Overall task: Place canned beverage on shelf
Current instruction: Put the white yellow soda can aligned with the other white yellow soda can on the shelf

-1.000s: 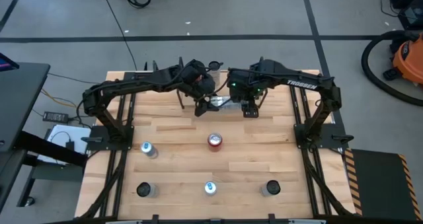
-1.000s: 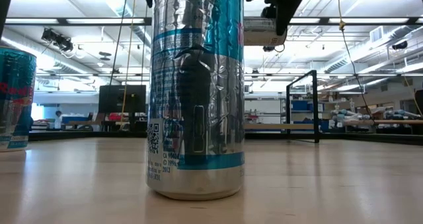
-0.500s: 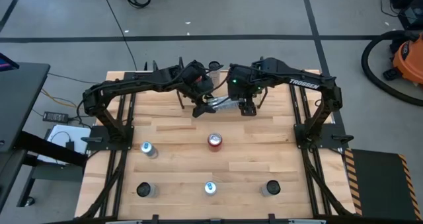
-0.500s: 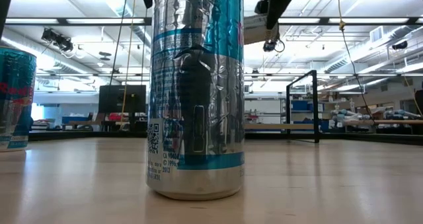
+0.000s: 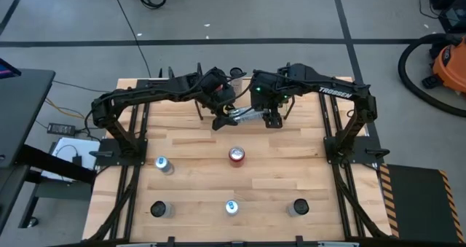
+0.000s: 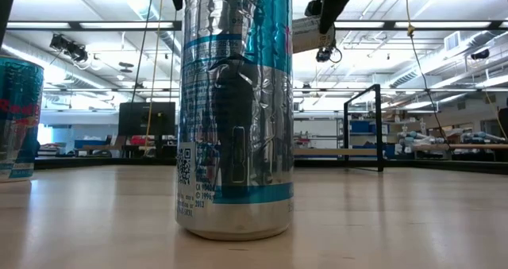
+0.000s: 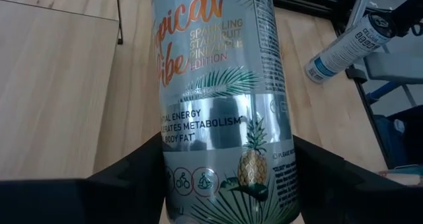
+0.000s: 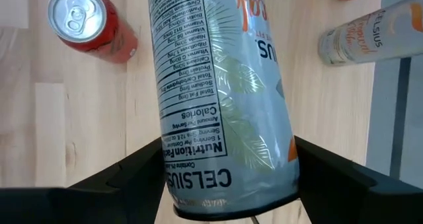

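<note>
Near the worktop's [image 5: 189, 149] far edge, the left tool [image 5: 225, 118] and right tool [image 5: 268, 118] each clamp an end of one silver can [image 5: 244, 115] held sideways.

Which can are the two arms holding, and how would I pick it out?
Look at the far middle of the wooden table, where both arms meet. The silver Celsius can lies sideways in the air, its ends in the left tool and right tool. Every other can stands upright.

Silver tropical can [image 5: 244, 116] held aloft, tilted sideways.
</note>
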Controlling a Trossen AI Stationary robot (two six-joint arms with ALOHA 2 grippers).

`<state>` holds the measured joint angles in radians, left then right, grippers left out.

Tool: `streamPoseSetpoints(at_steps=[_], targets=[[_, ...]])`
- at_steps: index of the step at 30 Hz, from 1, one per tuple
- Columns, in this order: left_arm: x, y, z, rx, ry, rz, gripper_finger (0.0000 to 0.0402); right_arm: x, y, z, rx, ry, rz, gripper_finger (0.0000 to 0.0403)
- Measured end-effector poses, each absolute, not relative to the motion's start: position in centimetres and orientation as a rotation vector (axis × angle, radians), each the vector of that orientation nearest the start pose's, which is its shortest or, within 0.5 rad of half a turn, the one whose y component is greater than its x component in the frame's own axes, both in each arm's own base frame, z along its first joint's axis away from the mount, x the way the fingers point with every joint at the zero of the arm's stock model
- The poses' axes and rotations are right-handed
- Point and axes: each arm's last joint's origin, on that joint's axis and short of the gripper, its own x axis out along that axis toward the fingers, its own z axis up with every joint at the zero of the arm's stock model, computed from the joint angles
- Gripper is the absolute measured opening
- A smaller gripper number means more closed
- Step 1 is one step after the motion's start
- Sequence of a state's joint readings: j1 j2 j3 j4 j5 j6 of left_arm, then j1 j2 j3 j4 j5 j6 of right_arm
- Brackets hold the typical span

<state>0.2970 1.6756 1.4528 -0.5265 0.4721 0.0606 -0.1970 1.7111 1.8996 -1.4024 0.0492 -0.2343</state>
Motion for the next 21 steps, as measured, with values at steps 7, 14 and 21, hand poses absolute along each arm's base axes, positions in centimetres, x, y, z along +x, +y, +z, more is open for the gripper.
streamPoseSetpoints(at_steps=[7, 14, 21], targets=[[35.8, 9.6, 30.7, -0.209, 0.678, -0.149, 0.0258, 31.1, -6.4, 37.9, -0.130, 1.264, -0.098, 0.0298], [35.8, 9.7, 31.1, -0.203, 0.658, -0.148, 0.0258, 30.3, -6.3, 39.2, -0.118, 1.251, -0.111, 0.0298], [35.4, 9.5, 32.5, -0.181, 0.593, -0.145, 0.0258, 29.1, -6.0, 42.0, -0.078, 1.204, -0.148, 0.0299]])
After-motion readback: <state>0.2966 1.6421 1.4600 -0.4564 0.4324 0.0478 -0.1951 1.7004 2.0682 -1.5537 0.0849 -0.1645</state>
